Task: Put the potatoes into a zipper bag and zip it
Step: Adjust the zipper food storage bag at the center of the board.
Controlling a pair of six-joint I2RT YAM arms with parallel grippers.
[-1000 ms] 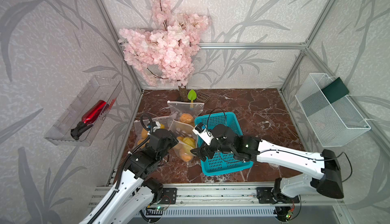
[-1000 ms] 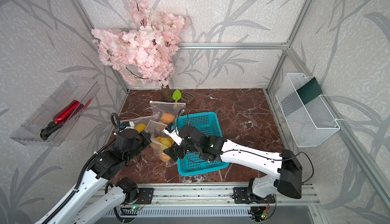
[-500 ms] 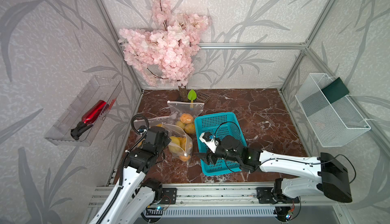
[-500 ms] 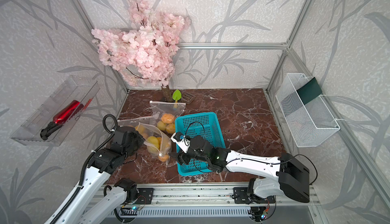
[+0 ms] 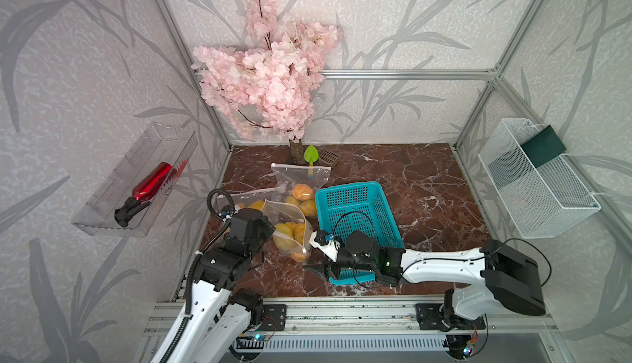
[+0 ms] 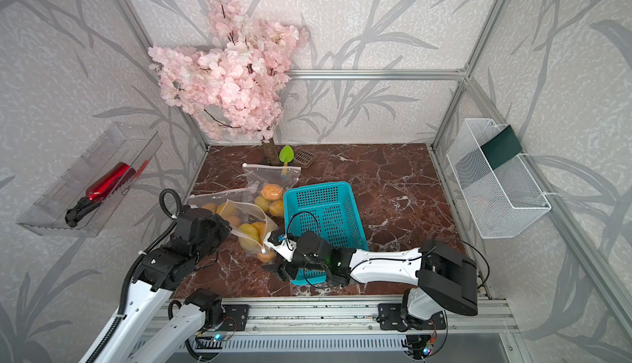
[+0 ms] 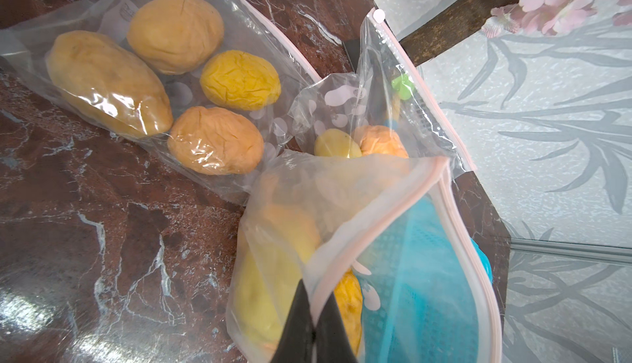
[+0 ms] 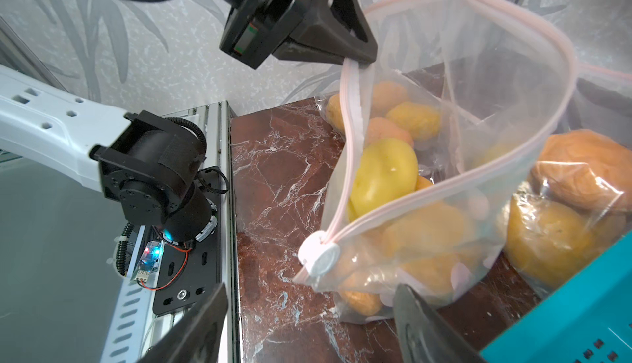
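A clear zipper bag (image 5: 290, 233) with a pink zip rim stands open-mouthed on the marble top, left of the basket. Several yellow-orange potatoes (image 8: 384, 171) lie inside it. My left gripper (image 7: 313, 313) is shut on the bag's rim and holds that side up; the same pinch appears in the right wrist view (image 8: 359, 58). The white zipper slider (image 8: 319, 255) sits at the rim's low end. My right gripper (image 8: 311, 287) is open, well above the marble just in front of the slider, touching nothing; both top views show it (image 5: 316, 269) (image 6: 273, 269).
Two more clear bags with potatoes lie behind (image 5: 301, 190) and to the left (image 7: 154, 81). A teal basket (image 5: 347, 187) stands under my right arm. A pink blossom tree (image 5: 266, 77) and a green scoop (image 5: 310, 155) are at the back. Wall trays hang left (image 5: 136, 180) and right (image 5: 533, 180).
My right gripper has drawn back from the bag's mouth toward the front edge and narrowed slightly. My left gripper has pulled the rim a little leftward and kept its hold.
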